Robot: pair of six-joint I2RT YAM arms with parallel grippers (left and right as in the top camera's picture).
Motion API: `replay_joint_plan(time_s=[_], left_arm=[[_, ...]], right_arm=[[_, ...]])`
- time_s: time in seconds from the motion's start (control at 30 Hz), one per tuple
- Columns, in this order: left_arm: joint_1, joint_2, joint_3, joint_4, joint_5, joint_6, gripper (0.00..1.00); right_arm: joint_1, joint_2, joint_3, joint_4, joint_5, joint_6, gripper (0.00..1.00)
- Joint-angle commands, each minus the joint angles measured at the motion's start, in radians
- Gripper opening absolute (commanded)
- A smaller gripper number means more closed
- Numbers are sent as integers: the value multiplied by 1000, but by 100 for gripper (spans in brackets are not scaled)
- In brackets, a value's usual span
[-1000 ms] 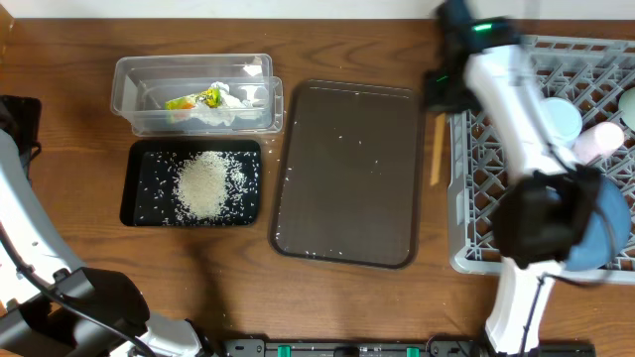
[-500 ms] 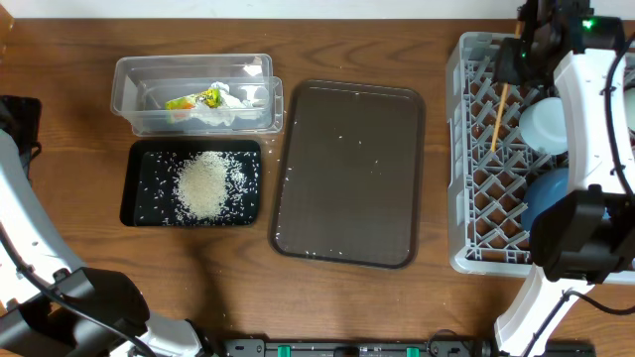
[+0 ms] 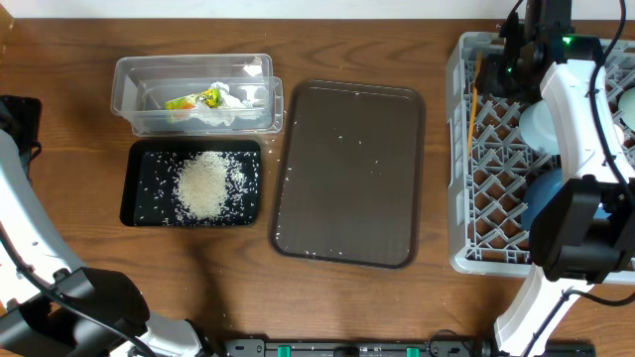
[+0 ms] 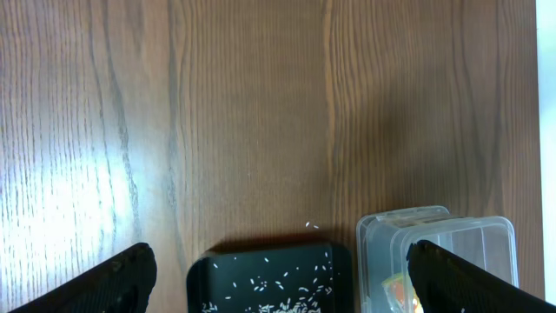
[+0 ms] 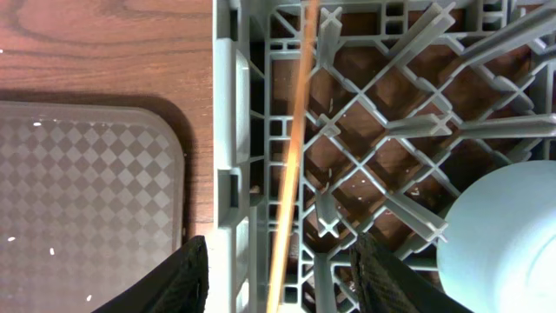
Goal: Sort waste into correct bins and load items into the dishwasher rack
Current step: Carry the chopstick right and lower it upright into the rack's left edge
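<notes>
A crumpled wrapper (image 3: pixel 203 102) is contained in the clear tub (image 3: pixel 129 94) at ten o'clock. Rice (image 3: pixel 203 185) is heaped in the black tray (image 3: pixel 139 198) at nine. In the grey rack (image 3: pixel 461 149) at three, a wooden stick (image 3: pixel 473 99) is laid along the nine-o'clock wall between the right gripper (image 5: pixel 280 242)'s parted jaws. The left gripper (image 4: pixel 280 252)'s jaws are spread wide.

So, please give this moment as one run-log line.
right gripper: open, above grey plastic lattice rack | thin wooden stick: inside rack, along side wall | left gripper: open, empty
</notes>
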Motion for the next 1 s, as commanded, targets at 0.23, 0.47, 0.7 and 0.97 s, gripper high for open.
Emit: replay_joint_plan(time_s=[0.23,0.47,0.7,0.97], left_arm=[[2,5,-1,-5,-5,5,94],[2,5,-1,-5,-5,5,94],[2,5,-1,-5,-5,5,94],[2,5,-1,-5,-5,5,95]], right_arm=[[10,-91,0,-78,-145,31,49],[-1,-269,-1,-220,-137,35,42],[-1,-428,-43,-332,-93,36,40],[-3,-766,-412,-177,-92,127,65]])
